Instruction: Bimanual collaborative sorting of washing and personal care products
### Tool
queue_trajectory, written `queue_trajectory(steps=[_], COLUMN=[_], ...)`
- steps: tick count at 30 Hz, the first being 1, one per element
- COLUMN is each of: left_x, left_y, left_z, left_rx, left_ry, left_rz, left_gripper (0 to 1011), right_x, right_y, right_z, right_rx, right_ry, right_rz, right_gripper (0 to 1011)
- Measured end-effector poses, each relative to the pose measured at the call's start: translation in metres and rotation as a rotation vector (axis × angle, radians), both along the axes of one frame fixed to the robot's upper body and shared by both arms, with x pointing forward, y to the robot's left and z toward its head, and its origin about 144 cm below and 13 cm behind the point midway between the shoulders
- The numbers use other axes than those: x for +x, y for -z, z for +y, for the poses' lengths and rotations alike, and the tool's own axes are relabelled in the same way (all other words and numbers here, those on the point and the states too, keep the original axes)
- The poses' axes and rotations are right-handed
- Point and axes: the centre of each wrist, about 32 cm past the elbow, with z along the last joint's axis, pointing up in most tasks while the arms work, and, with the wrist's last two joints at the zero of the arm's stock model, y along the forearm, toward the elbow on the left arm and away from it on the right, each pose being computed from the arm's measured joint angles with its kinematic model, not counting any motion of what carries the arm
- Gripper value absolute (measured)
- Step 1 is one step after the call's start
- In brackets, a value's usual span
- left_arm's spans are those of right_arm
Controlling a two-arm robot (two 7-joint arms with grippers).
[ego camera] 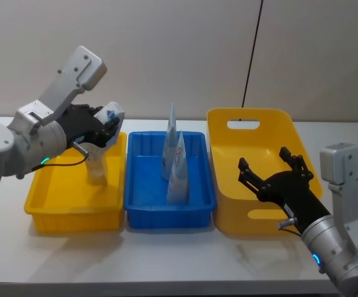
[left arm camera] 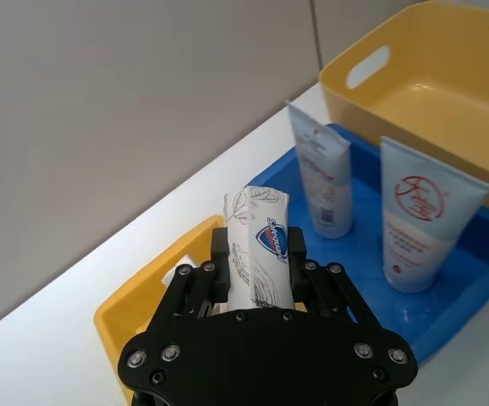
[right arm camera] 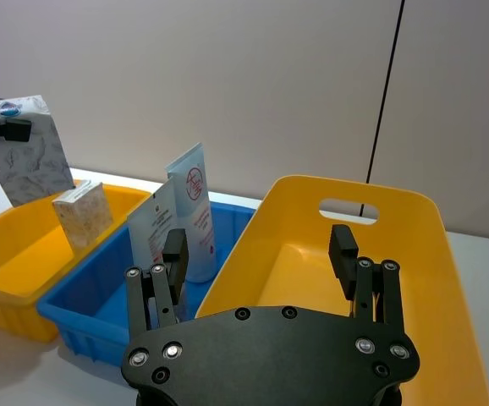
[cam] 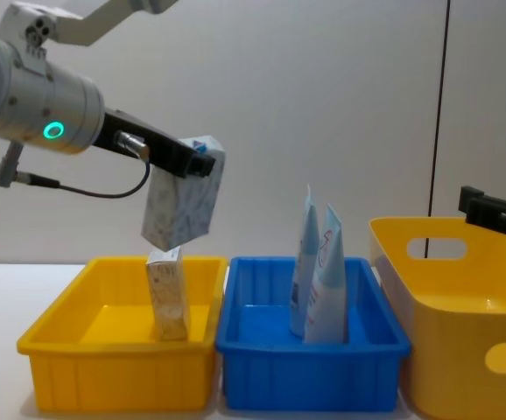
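Left tool at 10 o'clock in head view, clamped on the patterned carton. That carton is tilted and in the air above the left yellow bin. Beige carton stands upright inside that bin, at 6 o'clock from the held one and just below it; touching or apart, cannot tell. Blue bin sits in the middle on the counter. Far tube and near tube stand in it, crimped ends up, leaning close together. Right tool at 4 o'clock, fingers spread apart, over the right yellow bin.
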Motion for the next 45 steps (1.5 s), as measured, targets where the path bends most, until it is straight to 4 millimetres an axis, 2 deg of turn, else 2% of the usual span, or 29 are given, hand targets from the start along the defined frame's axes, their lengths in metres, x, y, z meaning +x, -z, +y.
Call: queue_trajectory(steps=[16,45], left_x=[-0.002,-0.009], left_y=[-0.009,0.015], left_z=[0.01,0.029], left_rx=[-0.045,-0.164], left_ry=[0.238,0.698], left_rz=[0.02,0.113], left_gripper=[343,343], right_x=[0.0,0.0], right_y=[0.0,0.0], right_z=[0.0,0.0], right_rx=[0.0,0.0], right_ry=[0.0,0.0], right_rz=[0.0,0.0], right_gripper=[1003,1003])
